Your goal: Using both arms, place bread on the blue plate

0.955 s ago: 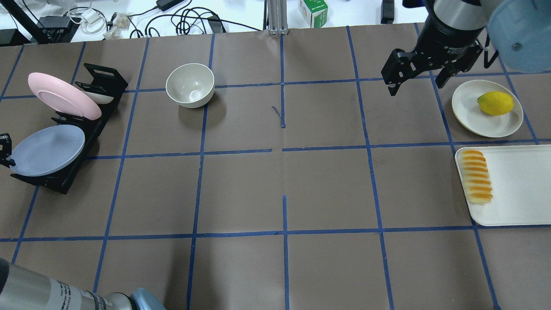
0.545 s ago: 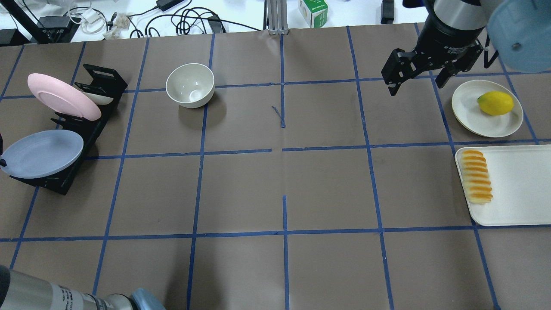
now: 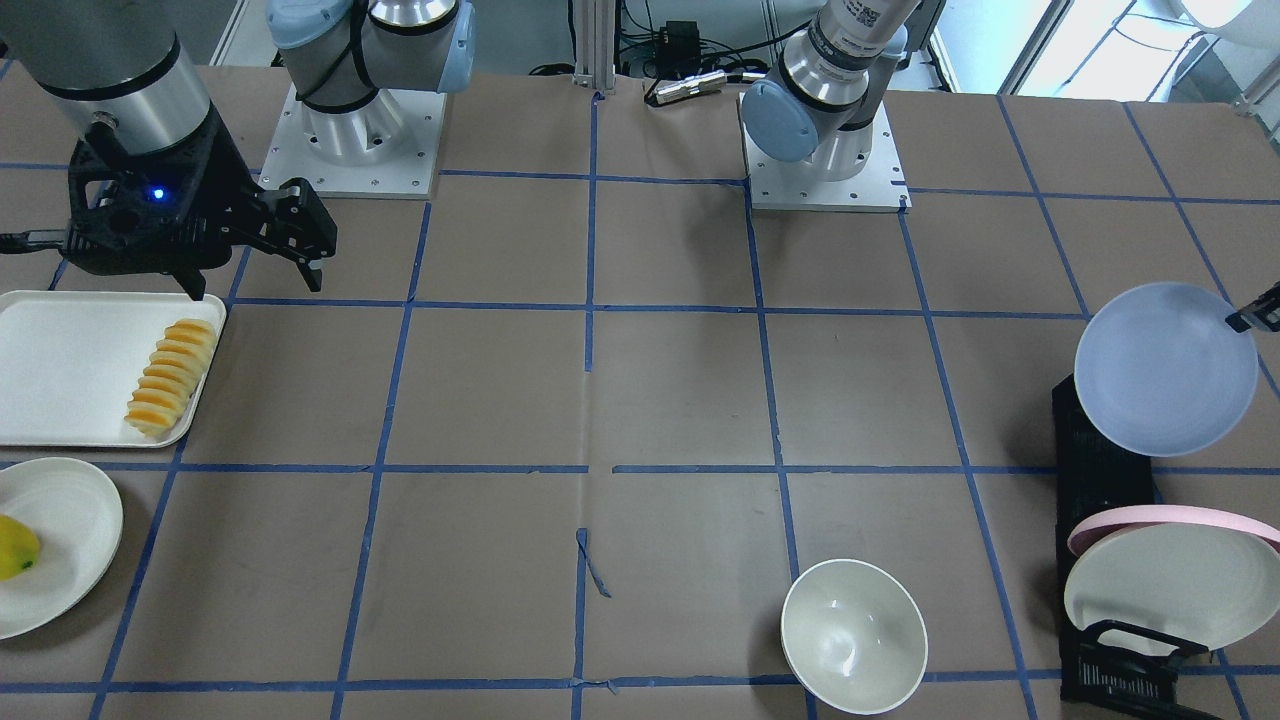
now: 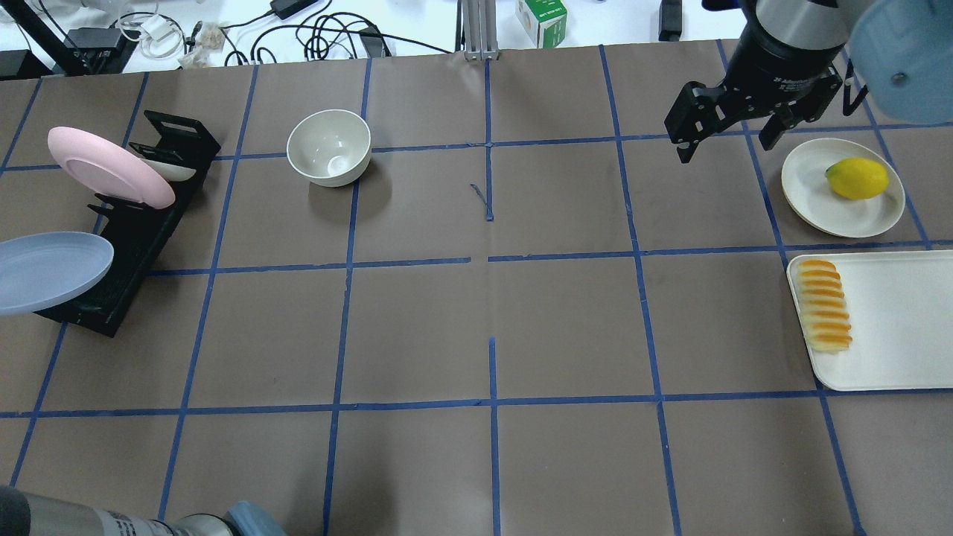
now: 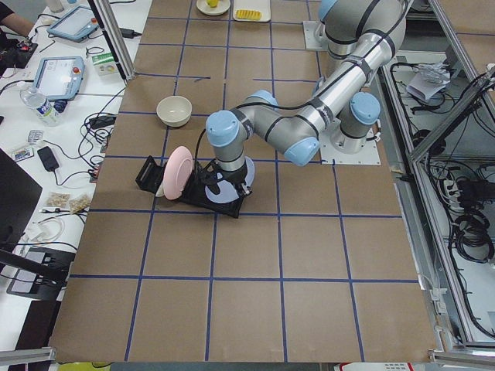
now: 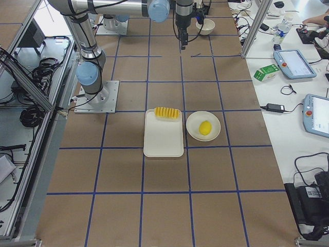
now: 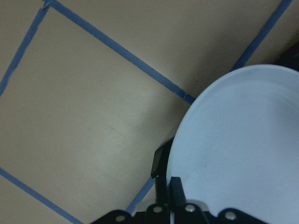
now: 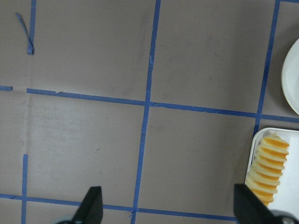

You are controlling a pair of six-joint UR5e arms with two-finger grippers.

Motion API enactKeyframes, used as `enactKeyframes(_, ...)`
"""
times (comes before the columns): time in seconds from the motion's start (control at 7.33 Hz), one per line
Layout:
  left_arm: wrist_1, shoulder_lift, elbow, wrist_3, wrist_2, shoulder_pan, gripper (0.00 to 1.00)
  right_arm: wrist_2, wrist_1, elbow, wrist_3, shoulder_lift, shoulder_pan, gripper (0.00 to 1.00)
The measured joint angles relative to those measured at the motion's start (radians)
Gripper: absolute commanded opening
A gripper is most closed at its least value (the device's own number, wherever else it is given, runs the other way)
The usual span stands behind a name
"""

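The bread (image 4: 823, 305) lies along the left edge of a white tray (image 4: 901, 320); it also shows in the right wrist view (image 8: 267, 170) and the front view (image 3: 172, 377). The blue plate (image 4: 48, 272) is held tilted over the near end of a black rack (image 4: 126, 246), partly off the view's left edge. My left gripper (image 7: 168, 184) is shut on the plate's rim (image 7: 243, 149); only its tip shows in the front view (image 3: 1255, 308). My right gripper (image 4: 724, 145) is open and empty, above the table beyond the tray and apart from the bread.
A yellow lemon (image 4: 856, 179) sits on an off-white plate (image 4: 819, 193) beyond the tray. An off-white bowl (image 4: 328, 147) stands at the far left-centre. A pink plate (image 4: 108, 167) and an off-white plate lean in the black rack.
The blue plate has moved left, out of its rack slot, carried by my left gripper. My right gripper has shifted slightly right and away.
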Motion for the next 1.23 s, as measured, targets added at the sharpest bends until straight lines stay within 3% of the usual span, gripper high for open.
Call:
enactKeyframes(0.27, -0.160, 0.070, -0.001, -0.025, -0.069, -0.041, 0.00, -0.002, 0.000, -0.002, -0.002, -0.001, -0.001, 1.00)
enactKeyframes(0.68, -0.219, 0.106, -0.051, -0.027, -0.193, -0.304, 0.00, -0.015, -0.002, 0.006, -0.017, 0.002, -0.060, 1.00)
enactKeyframes(0.95, -0.108, 0.072, -0.087, -0.098, -0.288, -0.538, 0.00, -0.023, 0.002, 0.015, -0.068, 0.000, -0.151, 1.00)
enactKeyframes(1.23, 0.173, 0.020, -0.180, -0.252, -0.352, -0.780, 0.00, -0.024, -0.001, 0.071, -0.113, 0.004, -0.236, 1.00)
